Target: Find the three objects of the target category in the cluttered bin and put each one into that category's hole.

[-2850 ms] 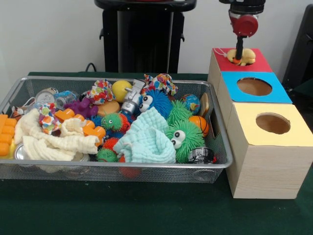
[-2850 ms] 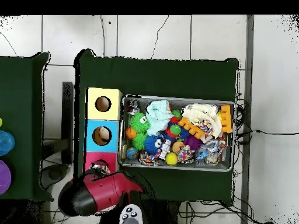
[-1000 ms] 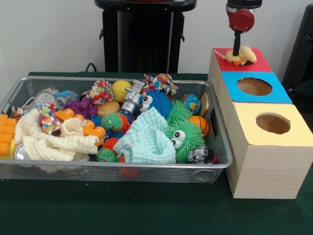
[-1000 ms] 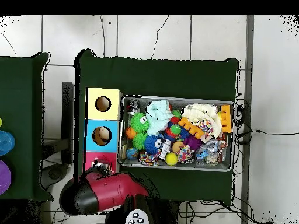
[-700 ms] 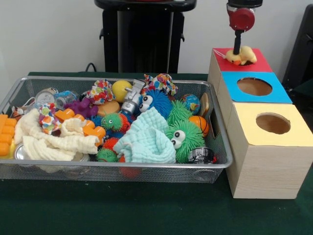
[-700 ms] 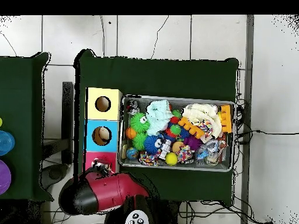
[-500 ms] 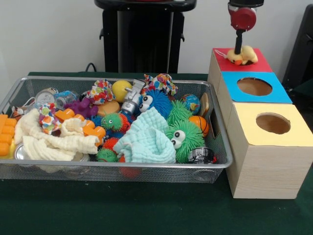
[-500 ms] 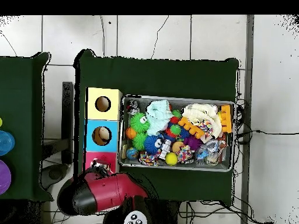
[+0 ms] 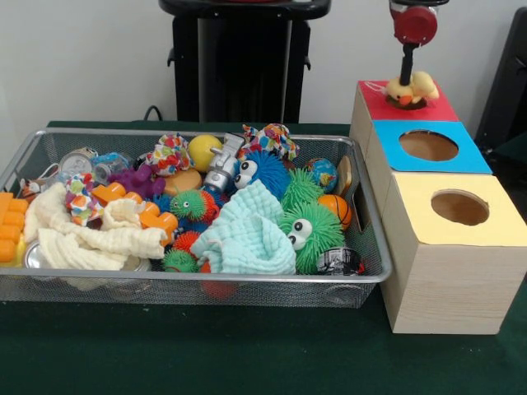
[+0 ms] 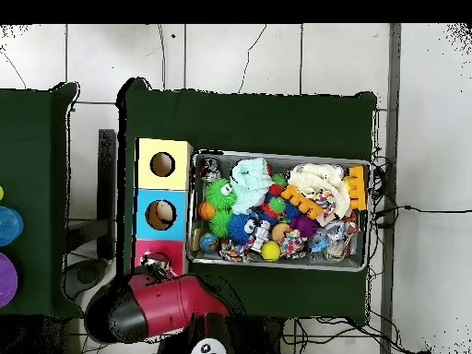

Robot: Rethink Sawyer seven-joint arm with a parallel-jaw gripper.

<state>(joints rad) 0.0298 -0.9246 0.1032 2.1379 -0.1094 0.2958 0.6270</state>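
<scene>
Lumpy yellow toy figure (image 9: pixel 412 87) over round red-panelled hole (image 9: pixel 405 104)

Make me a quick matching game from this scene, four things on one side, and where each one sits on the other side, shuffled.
Things:
1. yellow toy figure
2. pale blue cloth
3. orange plastic blocks
4. yellow-panelled hole

Places (front view):
A. at the left end of the wire mesh bin
B. on the wooden box nearest the camera
C. over the red-panelled hole, under the gripper
D. in the bin, beside the green fuzzy ball with googly eyes

Pairs: 1-C, 2-D, 3-A, 4-B
</scene>
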